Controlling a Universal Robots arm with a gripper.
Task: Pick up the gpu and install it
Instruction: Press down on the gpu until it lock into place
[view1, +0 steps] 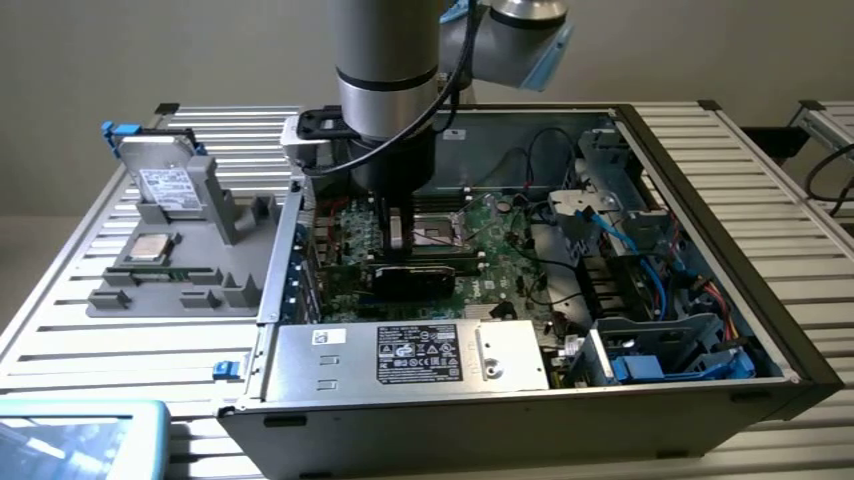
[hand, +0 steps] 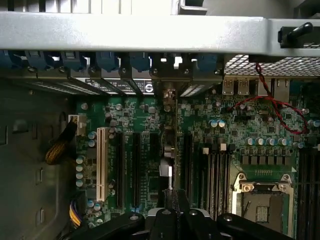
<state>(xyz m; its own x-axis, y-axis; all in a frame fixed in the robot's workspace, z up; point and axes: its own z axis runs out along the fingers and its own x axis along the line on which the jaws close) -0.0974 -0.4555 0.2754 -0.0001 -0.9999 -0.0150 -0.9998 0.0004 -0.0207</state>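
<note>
The gpu (view1: 424, 273) is a thin, flat, dark card standing on its long edge inside the open computer case, low over the green motherboard and near its middle. In the exterior view its black face shows, running along the board from that view's left to right. In the wrist view the gpu (hand: 168, 150) appears edge-on as a narrow strip between two long black slots, its metal end bracket reaching the case's rear wall.

Arm down inside the open case (view1: 694, 190)
Gripper (view1: 395, 245) shut above the gpu (view1: 424, 274), black card over the motherboard (view1: 501, 250), dead centre.
</note>
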